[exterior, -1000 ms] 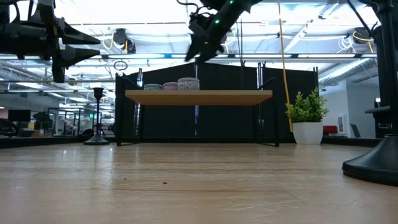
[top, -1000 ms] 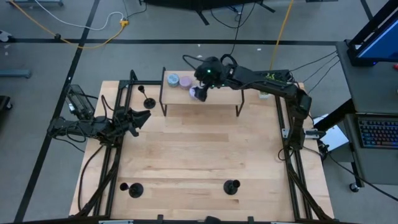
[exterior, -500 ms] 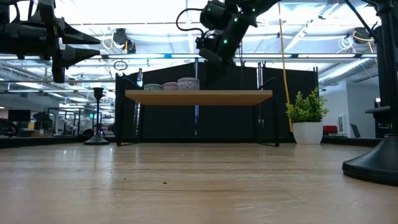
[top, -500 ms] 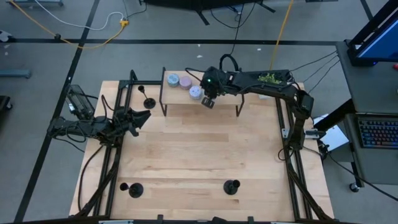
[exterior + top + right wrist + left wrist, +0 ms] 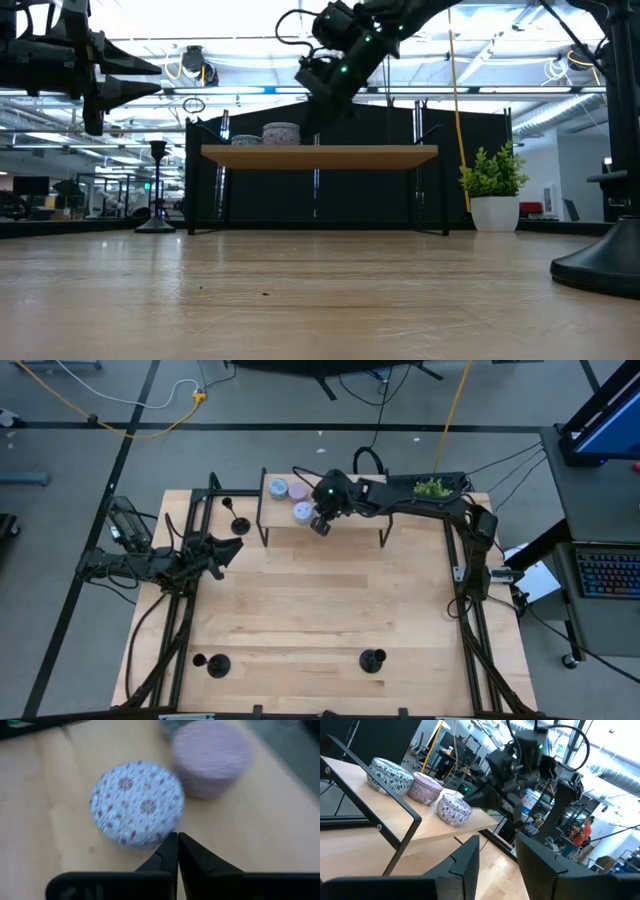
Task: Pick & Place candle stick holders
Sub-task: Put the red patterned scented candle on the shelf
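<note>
Surface (image 5: 320, 610): pale wood planks, visible grain, slight sheen in the low view. Raised shelf (image 5: 350, 515): light wood top on thin black metal legs. Candle stick holders (image 5: 372, 660): matt black. Patterned tin (image 5: 136, 802): printed floral lid, smooth. Lilac tin (image 5: 210, 757): finely speckled. Right gripper (image 5: 177, 851) fingers (image 5: 197, 865): matt black.

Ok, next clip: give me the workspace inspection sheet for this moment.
Surface: wooden table, small raised shelf at its far edge.
Job's things: three candle stick holders upright on the table, none gripped.
Clutter: three round tins on the shelf.
Grippers: right end effector shut beside the patterned tin; left end effector open, waiting at the table's left.
Cables: yellow cable on the floor.
Surroundings: potted plant, a person far off.
</note>
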`<state>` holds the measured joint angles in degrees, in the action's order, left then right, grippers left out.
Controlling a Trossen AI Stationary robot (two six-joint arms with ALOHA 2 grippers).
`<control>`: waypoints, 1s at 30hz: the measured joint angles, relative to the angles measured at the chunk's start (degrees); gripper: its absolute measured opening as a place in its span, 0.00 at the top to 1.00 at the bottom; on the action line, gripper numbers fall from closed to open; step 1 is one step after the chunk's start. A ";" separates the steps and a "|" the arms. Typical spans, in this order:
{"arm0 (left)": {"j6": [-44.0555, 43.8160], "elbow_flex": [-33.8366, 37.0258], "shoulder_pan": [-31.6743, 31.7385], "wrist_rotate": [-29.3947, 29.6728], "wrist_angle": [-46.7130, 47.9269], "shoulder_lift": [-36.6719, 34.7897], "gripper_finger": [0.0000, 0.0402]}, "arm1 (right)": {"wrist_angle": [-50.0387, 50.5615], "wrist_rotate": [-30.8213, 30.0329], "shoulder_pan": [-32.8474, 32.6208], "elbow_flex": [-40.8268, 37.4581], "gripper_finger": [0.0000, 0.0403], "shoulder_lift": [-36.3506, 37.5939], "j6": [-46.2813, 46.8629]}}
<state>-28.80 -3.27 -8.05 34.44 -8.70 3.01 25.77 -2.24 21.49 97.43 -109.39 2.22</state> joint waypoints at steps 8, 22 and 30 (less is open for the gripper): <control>-0.16 0.00 0.13 1.76 -0.13 0.00 0.67 | -2.84 -0.63 -0.23 0.02 1.00 0.64 0.29; -4.57 -0.16 0.13 0.13 -14.40 15.83 0.67 | 2.31 4.89 -1.30 0.00 1.00 3.11 1.64; 4.00 -12.72 0.20 0.11 -14.85 37.94 0.67 | 2.01 -3.56 -1.15 -1.33 1.00 10.04 -1.32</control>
<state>-24.80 -15.99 -7.86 34.54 -23.55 40.95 27.78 -5.80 20.34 96.10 -99.35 0.90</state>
